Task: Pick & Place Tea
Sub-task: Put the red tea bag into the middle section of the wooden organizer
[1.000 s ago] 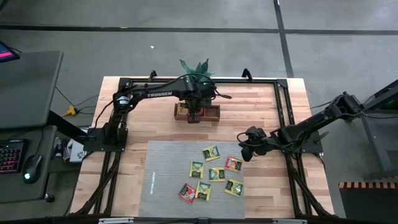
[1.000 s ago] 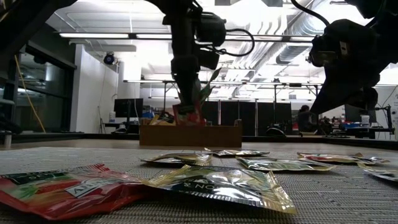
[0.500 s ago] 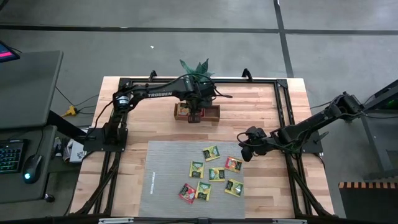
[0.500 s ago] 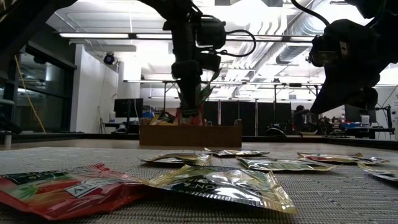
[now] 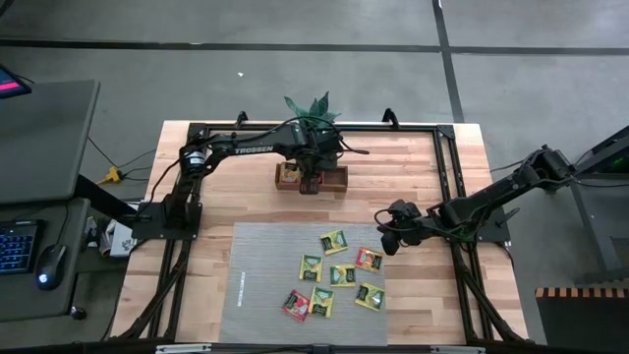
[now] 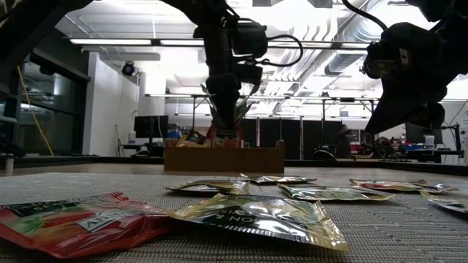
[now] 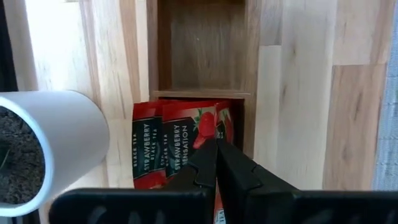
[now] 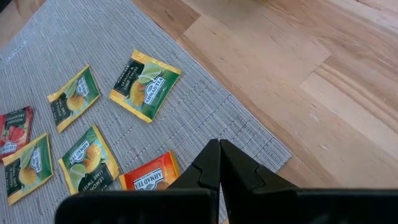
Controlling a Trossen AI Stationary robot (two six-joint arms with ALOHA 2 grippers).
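Note:
My left gripper [image 5: 311,183] points down into the middle compartment of the brown wooden tray [image 5: 336,179] at the table's far side, shut on a red tea sachet [image 7: 198,132]. Another red sachet [image 7: 147,149] stands beside it in the same compartment. Several yellow, green and red tea sachets [image 5: 334,242] lie flat on the grey ribbed mat [image 5: 257,285]. My right gripper [image 8: 219,147] hangs shut above the mat's far right corner, with nothing between its fingers. My left gripper pinches the red sachet between its two fingers, which come from above, pointing down. A red sliver [image 7: 216,208] shows between them. The sachet stands on edge, its lower part [image 6: 221,136] down behind the tray's near wall.
A white pot [image 7: 43,155] with a green plant [image 5: 311,106] stands just behind the tray. A dark metal frame [image 5: 447,157] runs around the table. The tray's right compartment [image 7: 200,43] holds nothing. Bare wood lies between tray and mat.
My left gripper has turned a little about its own axis above the tray, still shut. The red sachet now shows lower behind the tray's near wall than a second ago.

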